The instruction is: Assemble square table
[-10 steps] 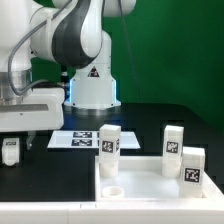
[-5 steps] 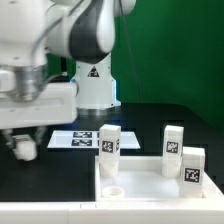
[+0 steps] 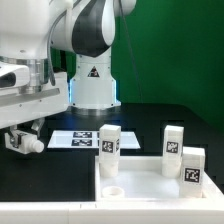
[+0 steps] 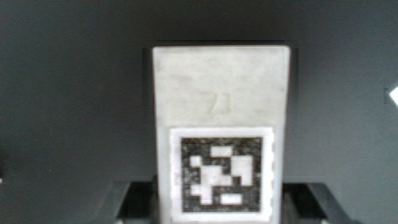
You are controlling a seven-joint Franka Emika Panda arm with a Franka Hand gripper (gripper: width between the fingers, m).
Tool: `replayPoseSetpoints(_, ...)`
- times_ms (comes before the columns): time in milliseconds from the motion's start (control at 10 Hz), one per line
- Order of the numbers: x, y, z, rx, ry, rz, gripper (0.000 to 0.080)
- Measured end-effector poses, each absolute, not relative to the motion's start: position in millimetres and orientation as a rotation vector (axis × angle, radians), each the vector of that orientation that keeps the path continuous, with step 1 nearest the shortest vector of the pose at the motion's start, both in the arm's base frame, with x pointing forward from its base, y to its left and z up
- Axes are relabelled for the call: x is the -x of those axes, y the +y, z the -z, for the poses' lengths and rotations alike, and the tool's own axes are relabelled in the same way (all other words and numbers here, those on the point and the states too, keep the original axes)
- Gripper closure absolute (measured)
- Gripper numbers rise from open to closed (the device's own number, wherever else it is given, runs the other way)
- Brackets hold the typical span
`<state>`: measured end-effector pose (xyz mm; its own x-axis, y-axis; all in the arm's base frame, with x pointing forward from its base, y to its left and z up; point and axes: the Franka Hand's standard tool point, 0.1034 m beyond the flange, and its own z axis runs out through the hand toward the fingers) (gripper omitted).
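My gripper (image 3: 18,139) is at the exterior view's left, above the black table, shut on a short white leg (image 3: 31,144) that hangs on its side. In the wrist view the leg (image 4: 221,100) fills the middle with its black-and-white tag facing the camera, and the gripper (image 4: 219,204) has a dark finger on each side of it. The white square slab (image 3: 150,186) with its raised rim lies at the front. A round socket (image 3: 112,190) shows in its near corner. Three more tagged legs stand upright on the slab, at its corners: one (image 3: 109,143), a second (image 3: 173,140) and a third (image 3: 193,166).
The marker board (image 3: 72,140) lies flat on the black table between the gripper and the robot base (image 3: 92,92). A green backdrop stands behind. The arm's large white body hangs over the table's left side.
The gripper has risen off the table with the leg in it and shifted slightly right. The leg has turned, still on its side. The slab and the three standing legs have not moved.
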<state>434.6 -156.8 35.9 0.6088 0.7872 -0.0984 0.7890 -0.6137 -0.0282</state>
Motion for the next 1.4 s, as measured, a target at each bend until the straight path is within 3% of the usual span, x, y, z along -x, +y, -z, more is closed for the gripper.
replayPoseSetpoints(300, -442, -117, -43.0, -2.519, 1.907, 0.165, 0.0515)
replayPoseSetpoints(600, -438, -127, -43.4, -2.339, 2.082, 0.159, 0.0515)
replayPoseSetpoints(800, -426, -144, -41.2, -2.027, 2.464, 0.180, 0.0515)
replayPoseSetpoints(1100, -408, -135, -39.4, -1.633, 2.904, 0.139, 0.0515)
replayPoseSetpoints(1400, -403, -149, -39.3, -1.464, 2.991, 0.168, 0.0515)
